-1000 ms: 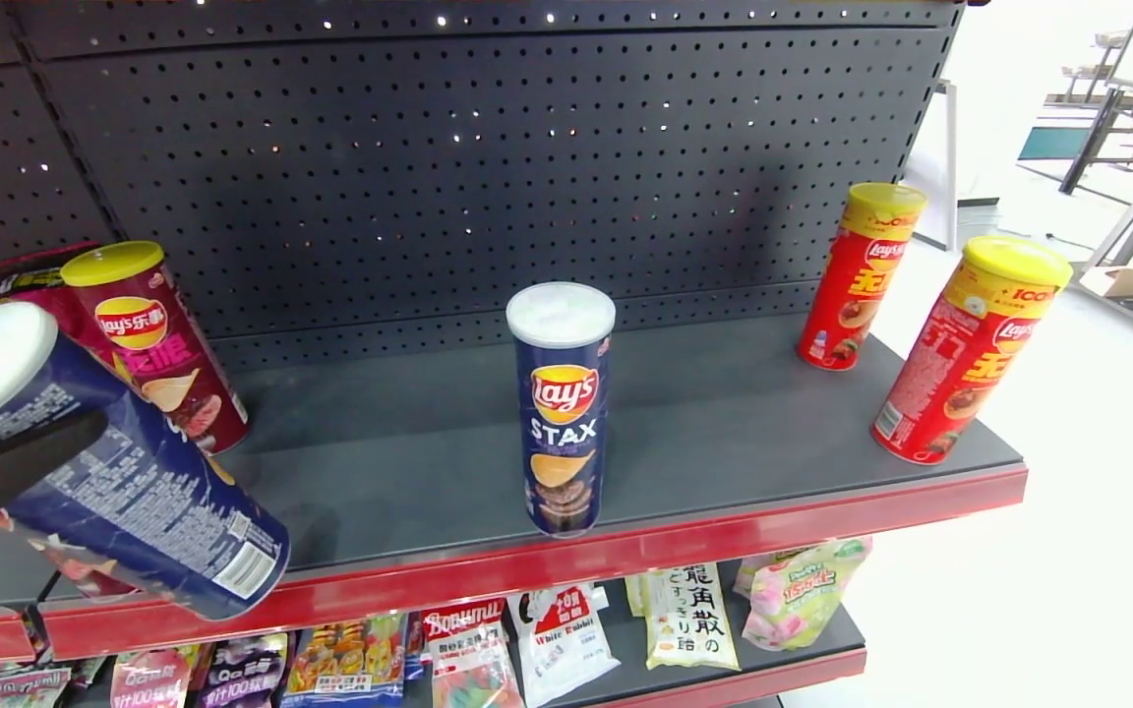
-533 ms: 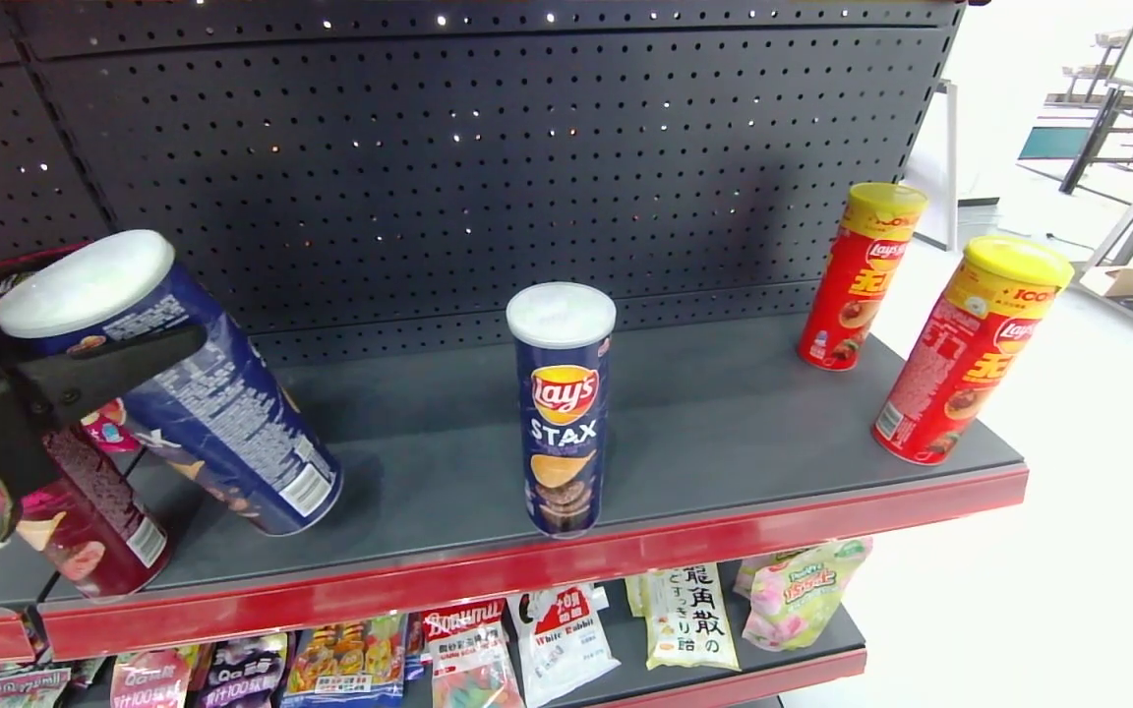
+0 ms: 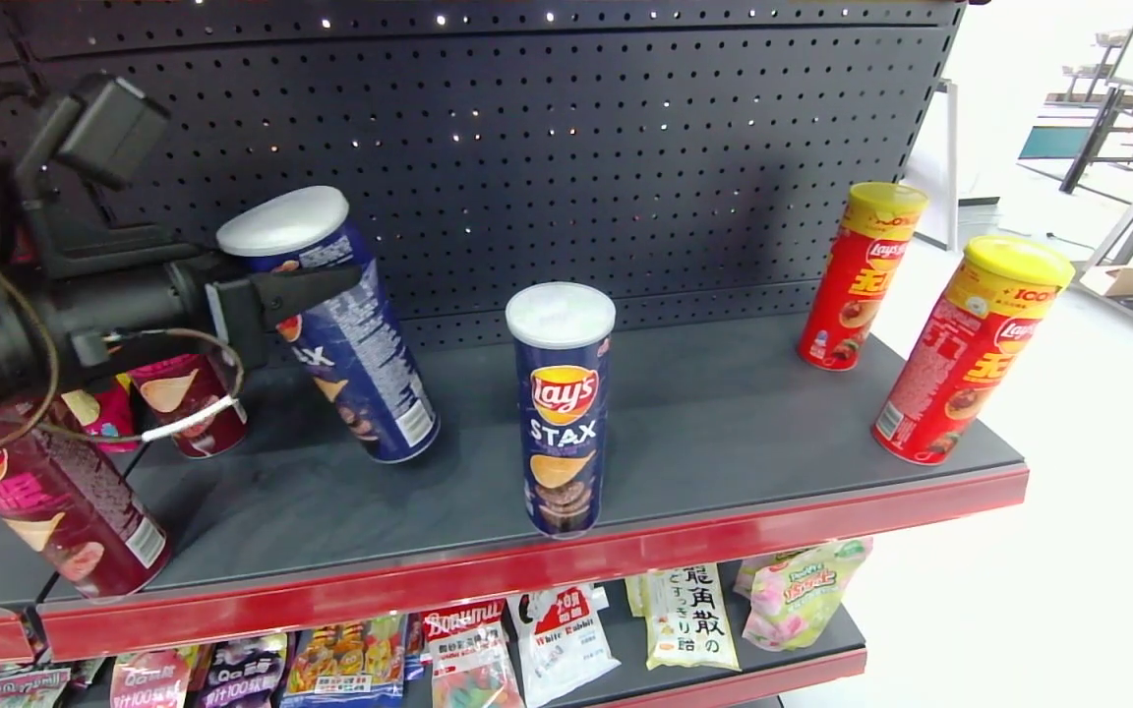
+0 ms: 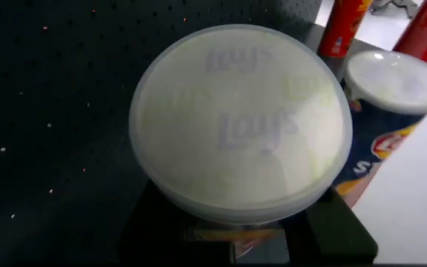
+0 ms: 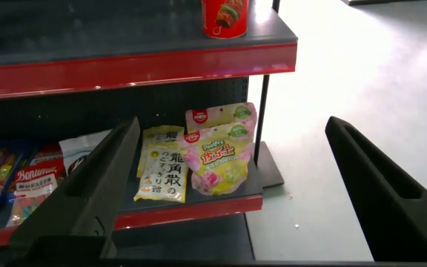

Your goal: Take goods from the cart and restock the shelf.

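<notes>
**Two blue cans on the shelf, one clenched in the left hand**

Up on the grey shelf, the held blue can is gripped just below its white lid. It is tilted, with the lid leaning toward the robot's left and the base down toward the middle of the shelf. Whether the base is touching the surface cannot be told. In the left wrist view the same lid is seen from above, with a dark finger pressed to the can's side.

The second blue can is stood upright near the front edge, to the right of the held one and apart from it. Over at the right end, one red can is placed by the pegboard, and another red can is set at the front corner. On the left, a maroon can is seen at the front, and a second maroon can is partly hidden under the arm.

The right hand is released, its fingers spread wide with nothing held between them. It is held low before the lower shelf, where snack bags are stacked.
</notes>
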`<state>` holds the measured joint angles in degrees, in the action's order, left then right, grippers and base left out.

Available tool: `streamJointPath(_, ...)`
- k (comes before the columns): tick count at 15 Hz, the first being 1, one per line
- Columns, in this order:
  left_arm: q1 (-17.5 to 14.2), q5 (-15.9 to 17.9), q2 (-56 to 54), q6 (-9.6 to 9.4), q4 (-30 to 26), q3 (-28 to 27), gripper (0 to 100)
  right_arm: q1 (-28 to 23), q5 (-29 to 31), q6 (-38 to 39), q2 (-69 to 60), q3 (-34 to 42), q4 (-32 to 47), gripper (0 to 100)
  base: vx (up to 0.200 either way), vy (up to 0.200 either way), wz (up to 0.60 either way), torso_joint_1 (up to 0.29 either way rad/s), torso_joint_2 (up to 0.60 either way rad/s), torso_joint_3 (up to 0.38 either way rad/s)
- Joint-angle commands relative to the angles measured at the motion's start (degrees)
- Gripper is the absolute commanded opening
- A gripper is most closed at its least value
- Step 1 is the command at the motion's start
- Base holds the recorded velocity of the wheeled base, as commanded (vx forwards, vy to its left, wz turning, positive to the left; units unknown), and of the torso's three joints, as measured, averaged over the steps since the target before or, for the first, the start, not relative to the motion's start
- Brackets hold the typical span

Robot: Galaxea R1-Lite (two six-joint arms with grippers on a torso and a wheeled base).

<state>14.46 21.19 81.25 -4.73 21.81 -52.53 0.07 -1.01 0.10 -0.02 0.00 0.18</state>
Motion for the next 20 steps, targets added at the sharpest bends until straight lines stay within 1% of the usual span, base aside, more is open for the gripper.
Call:
streamJointPath(1, 2.1, -1.4, 12.3, 0.42, 0.4, -9.2, 0, 0.0, 0.0, 0.0, 0.0, 0.0, 0.0, 100, 0.000, 0.000, 0.00, 0.000, 0.00, 0.000)
streamJointPath(3, 3.2, -1.5, 18.2, 0.42, 0.5, -14.3, 0, 0.0, 0.0, 0.0, 0.0, 0.0, 0.0, 100, 0.000, 0.000, 0.00, 0.000, 0.00, 0.000)
streamJointPath(5, 4.3, -1.6, 22.5, 0.51, 1.2, -17.5, 0, 0.0, 0.0, 0.0, 0.0, 0.0, 0.0, 100, 0.000, 0.000, 0.00, 0.000, 0.00, 0.000)
streamJointPath(7, 6.6, -1.6, 25.2, 1.48, 1.3, -20.2, 0, 0.0, 0.0, 0.0, 0.0, 0.0, 0.0, 100, 0.000, 0.000, 0.00, 0.000, 0.00, 0.000)
streamJointPath(8, 7.7, -1.6, 27.3, 1.92, 1.3, -22.5, 0, 0.0, 0.0, 0.0, 0.0, 0.0, 0.0, 100, 0.000, 0.000, 0.00, 0.000, 0.00, 0.000)
streamJointPath(9, 8.1, -1.6, 28.9, 1.92, 1.4, -24.0, 0, 0.0, 0.0, 0.0, 0.0, 0.0, 0.0, 100, 0.000, 0.000, 0.00, 0.000, 0.00, 0.000)
streamJointPath(11, 9.0, -1.6, 30.9, 1.92, 1.4, -25.9, 0, 0.0, 0.0, 0.0, 0.0, 0.0, 0.0, 100, 0.000, 0.000, 0.00, 0.000, 0.00, 0.000)
streamJointPath(13, 9.2, -1.7, 32.0, 1.92, 1.4, -26.5, 0, 0.0, 0.0, 0.0, 0.0, 0.0, 0.0, 100, 0.000, 0.000, 0.00, 0.000, 0.00, 0.000)
streamJointPath(16, 9.8, -3.7, 34.2, 2.01, 1.4, -29.6, 0, 0.0, 0.0, 0.0, 0.0, 0.0, 0.0, 100, 0.000, 0.000, 0.00, 0.000, 0.00, 0.000)
streamJointPath(17, 9.9, -3.8, 34.8, 1.92, 1.4, -30.3, 0, 0.0, 0.0, 0.0, 0.0, 0.0, 0.0, 100, 0.000, 0.000, 0.00, 0.000, 0.00, 0.000)
streamJointPath(19, 10.0, -3.8, 34.9, 1.65, 1.0, -30.5, 0, 0.0, 0.0, 0.0, 0.0, 0.0, 0.0, 100, 0.000, 0.000, 0.00, 0.000, 0.00, 0.000)
streamJointPath(20, 10.5, -3.8, 34.9, 1.57, 0.9, -30.5, 0, 0.0, 0.0, 0.0, 0.0, 0.0, 0.0, 100, 0.000, 0.000, 0.00, 0.000, 0.00, 0.000)
